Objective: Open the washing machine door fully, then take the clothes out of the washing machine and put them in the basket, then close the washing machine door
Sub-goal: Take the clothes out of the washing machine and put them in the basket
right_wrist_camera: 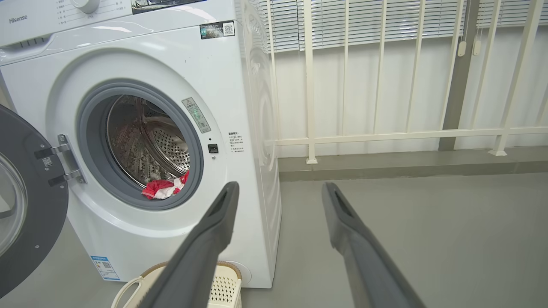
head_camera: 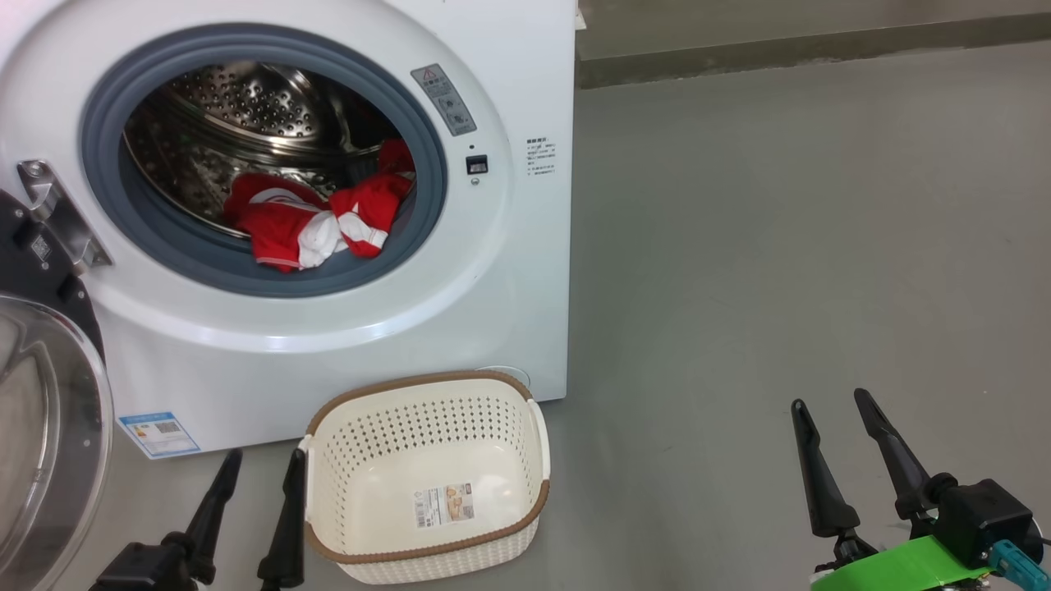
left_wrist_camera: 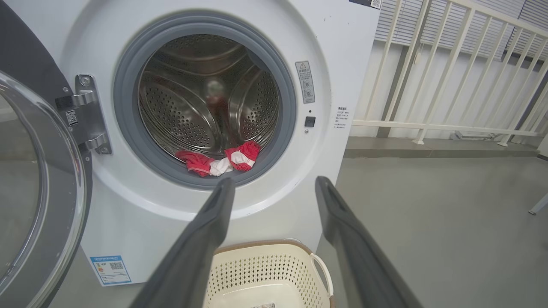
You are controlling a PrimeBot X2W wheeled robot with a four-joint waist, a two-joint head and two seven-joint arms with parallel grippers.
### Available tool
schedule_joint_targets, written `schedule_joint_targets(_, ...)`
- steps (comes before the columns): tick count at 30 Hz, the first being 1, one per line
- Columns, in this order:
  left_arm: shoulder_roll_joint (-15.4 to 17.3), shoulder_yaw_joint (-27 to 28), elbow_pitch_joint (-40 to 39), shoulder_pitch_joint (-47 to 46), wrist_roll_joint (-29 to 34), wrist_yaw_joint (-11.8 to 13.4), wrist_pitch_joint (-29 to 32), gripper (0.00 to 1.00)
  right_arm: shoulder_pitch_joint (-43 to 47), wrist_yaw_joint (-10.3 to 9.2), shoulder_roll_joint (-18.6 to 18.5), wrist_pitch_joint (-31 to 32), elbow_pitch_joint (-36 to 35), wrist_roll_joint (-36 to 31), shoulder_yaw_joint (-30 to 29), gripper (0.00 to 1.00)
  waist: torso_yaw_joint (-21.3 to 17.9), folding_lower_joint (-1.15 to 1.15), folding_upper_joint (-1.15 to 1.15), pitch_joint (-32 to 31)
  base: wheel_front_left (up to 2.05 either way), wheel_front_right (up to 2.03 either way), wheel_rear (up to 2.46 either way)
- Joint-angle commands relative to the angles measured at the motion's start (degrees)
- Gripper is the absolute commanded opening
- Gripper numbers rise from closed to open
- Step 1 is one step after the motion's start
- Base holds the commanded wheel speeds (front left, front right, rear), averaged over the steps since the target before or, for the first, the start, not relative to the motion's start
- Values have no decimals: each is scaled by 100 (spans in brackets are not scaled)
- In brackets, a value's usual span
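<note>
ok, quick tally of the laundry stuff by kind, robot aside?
washing machine: 1
washing machine door, open: 1
basket, empty: 1
clothes, red heap in the drum: 1 (garment count unclear)
Total: 4

Washing machine door (head_camera: 41,427) half beyond left edge

The left gripper (head_camera: 264,458) stands low at the left of the head view, its two long dark fingers pointing up and spread well apart, with nothing between them. The right gripper (head_camera: 829,402) stands low at the right, fingers also parted, leaning slightly to the left, and empty.
</note>
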Motion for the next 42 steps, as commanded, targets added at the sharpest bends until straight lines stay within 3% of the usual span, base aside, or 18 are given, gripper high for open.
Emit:
schedule_joint_targets(1, 63, 228, -156, -137, 38, -38, -70, 100, -101, 37, -47, -37, -172, 66, 166, 100, 0, 0, 0, 6, 48, -48, 0)
schedule_joint_targets(23, -121, 345, -412, -208, 112, 42, -68, 100, -197, 37, -47, -37, -124, 57, 232, 100, 5, 0, 0, 177, 145, -145, 0)
schedule_joint_targets(42, -110, 165, -667, -28, 182, 221, 55, 100, -171, 37, -47, -37, -131, 63, 238, 100, 50, 0, 0, 174, 15, -15, 0)
